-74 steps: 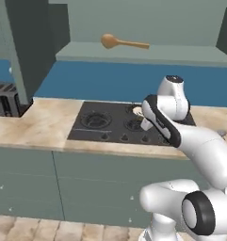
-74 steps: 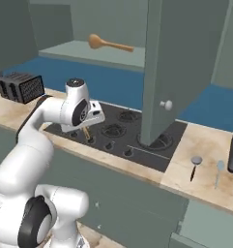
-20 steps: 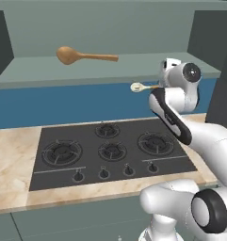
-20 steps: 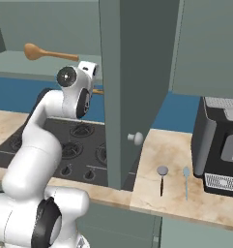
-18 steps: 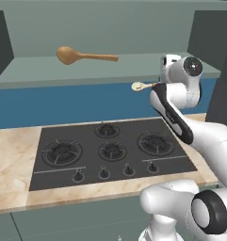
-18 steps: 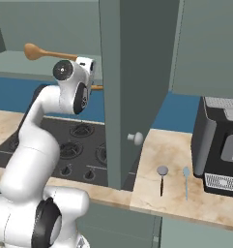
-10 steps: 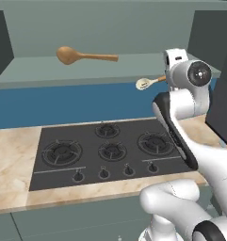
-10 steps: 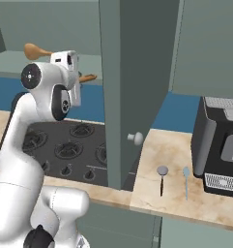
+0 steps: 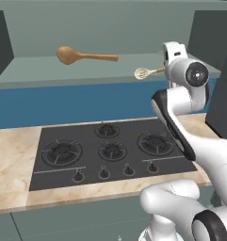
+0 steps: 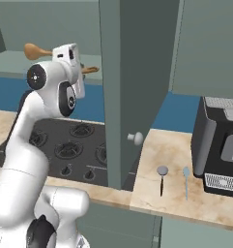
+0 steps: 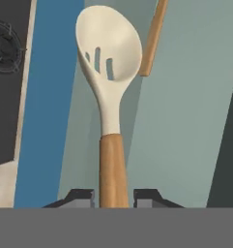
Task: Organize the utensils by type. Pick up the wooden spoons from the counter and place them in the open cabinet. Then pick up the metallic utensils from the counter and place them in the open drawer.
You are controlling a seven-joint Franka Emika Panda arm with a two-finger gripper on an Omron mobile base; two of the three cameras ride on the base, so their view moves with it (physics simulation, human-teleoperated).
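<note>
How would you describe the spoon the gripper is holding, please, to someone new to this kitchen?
Look above the stove to the open cabinet shelf. At its right end the gripper holds the small spoon: pale slotted bowl, tan handle, unlike the large all-brown spoon lying leftward.

The grey band hides the small wooden spoon's (image 11: 108, 92) handle end.

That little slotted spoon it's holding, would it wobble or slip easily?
Probably stiff: the small wooden spoon juts straight from the gripper without sagging. It looks light, being slim. Held only at the handle's end, it might pivot if bumped against the cabinet shelf.
</note>
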